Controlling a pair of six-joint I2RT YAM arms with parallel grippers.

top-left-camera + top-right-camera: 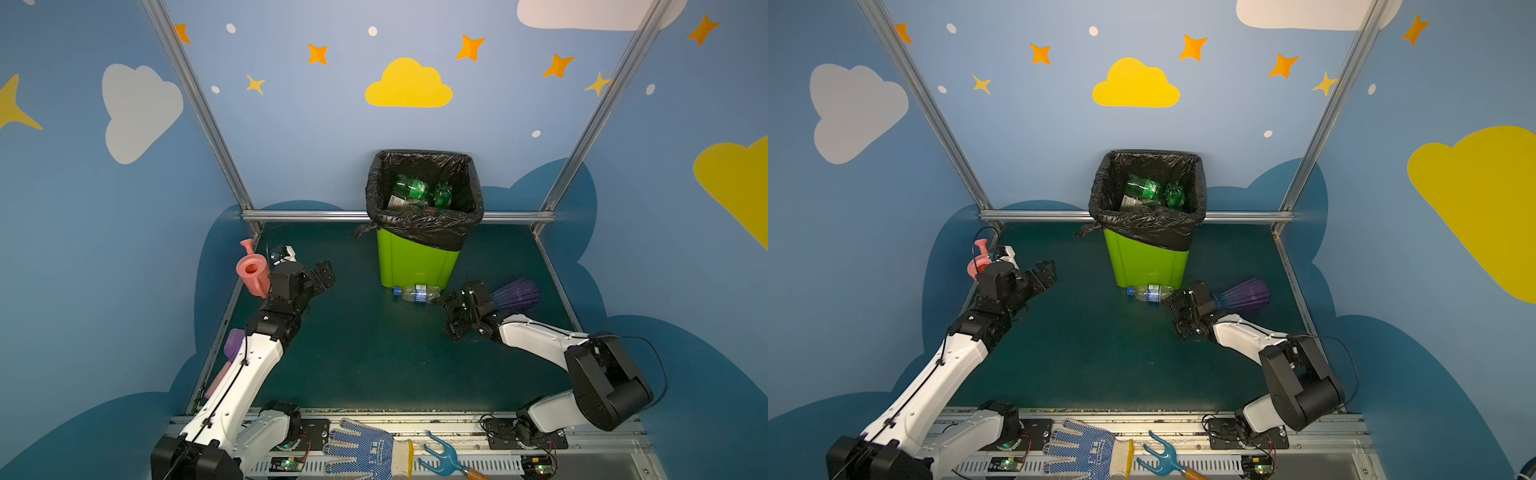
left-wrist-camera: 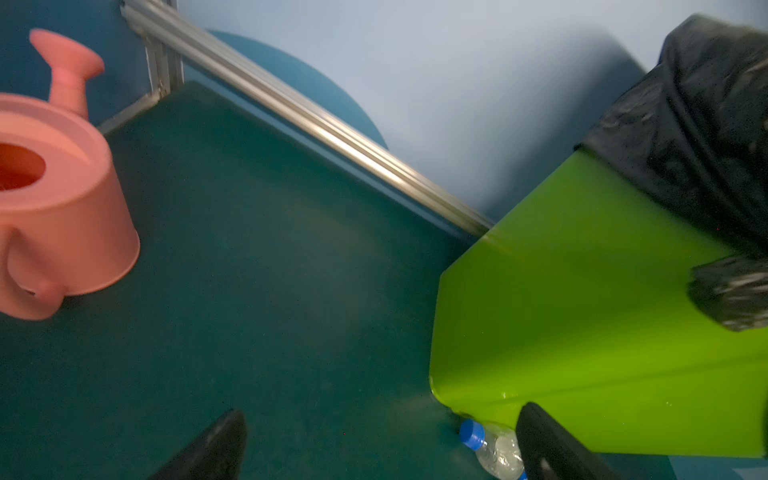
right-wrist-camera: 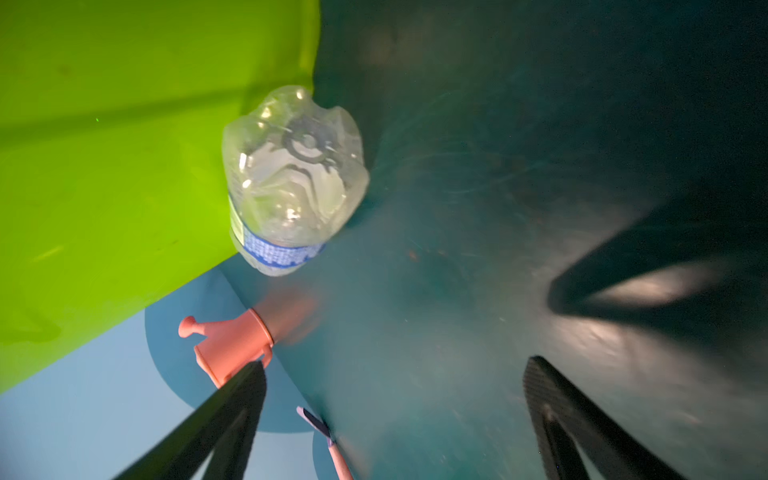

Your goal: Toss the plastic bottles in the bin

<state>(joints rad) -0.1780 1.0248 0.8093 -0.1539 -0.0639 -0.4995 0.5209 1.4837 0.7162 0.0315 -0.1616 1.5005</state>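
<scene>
Dark green matting covers the tabletop of a sky-painted booth. One clear plastic bottle lies on its side against the foot of the lime-green bin, with its blue cap pointing away from the right gripper. We judge it empty, very light, thin-walled and slick. It is dented, so a hard squeeze could crumple it or squirt it away. The middle by the blue label looks the best place to hold. Both hands are spread and empty: the right one sits just beside the bottle's base, and the left gripper hovers well apart. Green bottles lie inside the bin's black bag.
</scene>
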